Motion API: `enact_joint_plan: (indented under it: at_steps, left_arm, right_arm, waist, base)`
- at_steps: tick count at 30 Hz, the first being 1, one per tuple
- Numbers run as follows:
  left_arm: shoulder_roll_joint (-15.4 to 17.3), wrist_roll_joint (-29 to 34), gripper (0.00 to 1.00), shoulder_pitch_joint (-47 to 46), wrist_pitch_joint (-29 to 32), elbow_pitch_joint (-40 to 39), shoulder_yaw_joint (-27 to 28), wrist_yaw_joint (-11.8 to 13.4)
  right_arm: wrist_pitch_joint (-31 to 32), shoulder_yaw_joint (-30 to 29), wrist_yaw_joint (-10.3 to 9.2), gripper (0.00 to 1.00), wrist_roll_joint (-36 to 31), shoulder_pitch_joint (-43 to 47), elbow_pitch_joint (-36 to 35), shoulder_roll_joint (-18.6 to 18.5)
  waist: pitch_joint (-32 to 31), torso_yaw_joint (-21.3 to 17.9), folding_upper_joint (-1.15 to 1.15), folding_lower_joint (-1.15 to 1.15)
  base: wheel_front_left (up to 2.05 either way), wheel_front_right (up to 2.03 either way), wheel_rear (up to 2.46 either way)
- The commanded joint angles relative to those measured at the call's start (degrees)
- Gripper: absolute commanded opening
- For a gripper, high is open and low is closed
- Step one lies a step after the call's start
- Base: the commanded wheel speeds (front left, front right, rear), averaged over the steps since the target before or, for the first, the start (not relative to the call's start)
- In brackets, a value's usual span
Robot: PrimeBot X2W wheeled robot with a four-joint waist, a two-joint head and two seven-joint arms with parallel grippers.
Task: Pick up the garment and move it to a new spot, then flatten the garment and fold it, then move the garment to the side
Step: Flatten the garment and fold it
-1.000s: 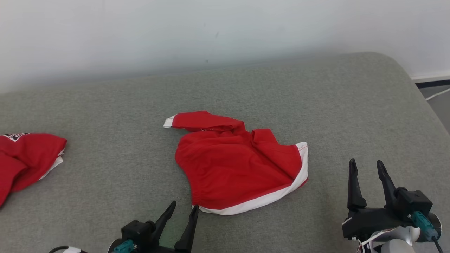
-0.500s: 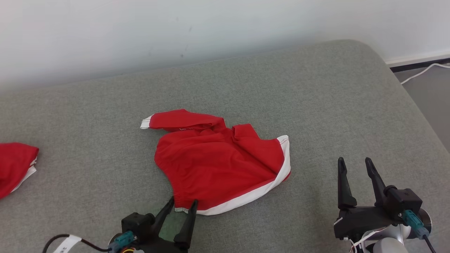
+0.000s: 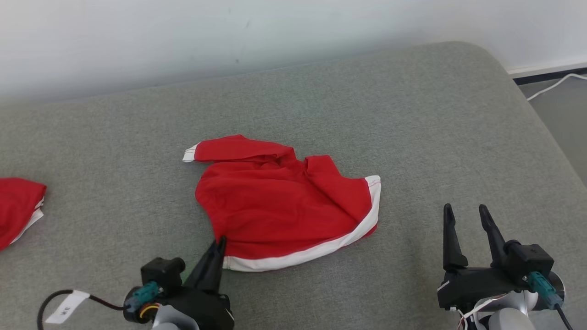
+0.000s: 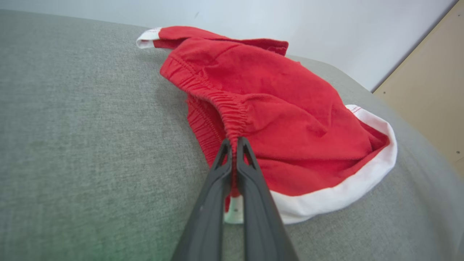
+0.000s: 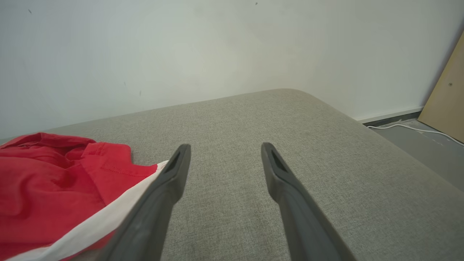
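The garment is a pair of red shorts with white trim, lying crumpled in the middle of the grey cushioned surface. My left gripper is shut on the garment's near left corner. In the left wrist view the fingers pinch the gathered elastic waistband of the garment, lifting it slightly. My right gripper stands open to the right of the garment, apart from it. In the right wrist view its fingers spread over bare cushion, with the garment at the lower left.
A second red cloth lies at the left edge of the cushion. A pale wall runs behind. The cushion's rounded right edge drops to a grey floor with a white cable. A tan panel leans at the far right.
My left gripper has moved onto the garment's near left corner and shut on its waistband. The head camera has shifted, so the scene sits differently. The right gripper stays open.
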Motion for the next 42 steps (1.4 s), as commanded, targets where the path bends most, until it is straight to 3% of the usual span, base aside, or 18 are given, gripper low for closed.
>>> enact_joint_plan:
  at_steps: [1, 13, 25, 26, 27, 28, 37, 42]
  left_arm:
    - [0.12, 0.74, 0.0, -0.46, -0.06, -0.43, 1.21, 0.25]
    - [0.14, 6.38, 0.0, 0.25, -0.06, -1.83, 12.31, 2.51]
    - [1.56, 11.06, 0.0, -1.53, -0.06, 1.77, 20.57, 1.59]
    - [1.47, 11.35, 0.14, -1.41, -0.06, 1.96, 21.02, 1.41]
    - [1.38, 11.61, 0.51, -1.18, -0.06, 2.03, 21.43, 1.34]
    - [1.23, 11.79, 1.0, -0.77, -0.06, 2.05, 21.71, 1.29]
    - [0.15, 11.66, 1.0, 4.83, -0.06, -0.31, 22.36, 0.87]
    - [0.11, 9.48, 1.0, 8.4, -0.06, -2.9, 20.24, 1.14]
  right_arm:
    - [-0.01, -0.43, -0.02, 1.0, 0.28, -0.45, 0.06, 0.03]
    - [-0.01, -0.86, -0.02, 1.0, 0.03, -0.95, 1.09, 0.03]
    - [-0.01, -0.25, -0.02, 1.0, 0.06, -0.61, 2.15, 0.04]
    - [-0.02, -0.29, -0.02, 1.0, 0.04, -0.51, 2.34, 0.04]
    - [-0.01, -0.39, -0.02, 1.0, -0.01, -0.34, 2.53, 0.03]
    - [-0.01, -0.54, -0.02, 1.0, -0.03, -0.12, 2.74, 0.03]
    - [-0.01, 2.34, -0.02, 1.0, 1.05, 1.59, 6.1, -1.19]
    - [-0.01, 7.93, -0.02, 1.0, 3.76, 0.66, 9.46, -2.92]
  waist:
    - [0.29, 0.73, 0.0, 0.0]
    - [0.17, 4.86, 0.0, 0.0]
    - [-0.73, 5.65, 0.0, 0.0]
    - [-0.96, 5.67, 0.0, 0.0]
    - [-1.22, 5.73, 0.0, 0.0]
    - [-1.52, 5.83, 0.0, 0.0]
    - [-4.7, 8.15, 0.0, 0.0]
    - [-6.19, 11.03, 0.0, 0.0]
  base:
    - [0.0, 0.0, 0.0]
    - [0.0, 0.0, 0.0]
    - [0.0, 0.0, 0.0]
    - [0.0, 0.0, 0.0]
    - [0.0, 0.0, 0.0]
    - [0.0, 0.0, 0.0]
    - [0.0, 0.0, 0.0]
    - [0.0, 0.0, 0.0]
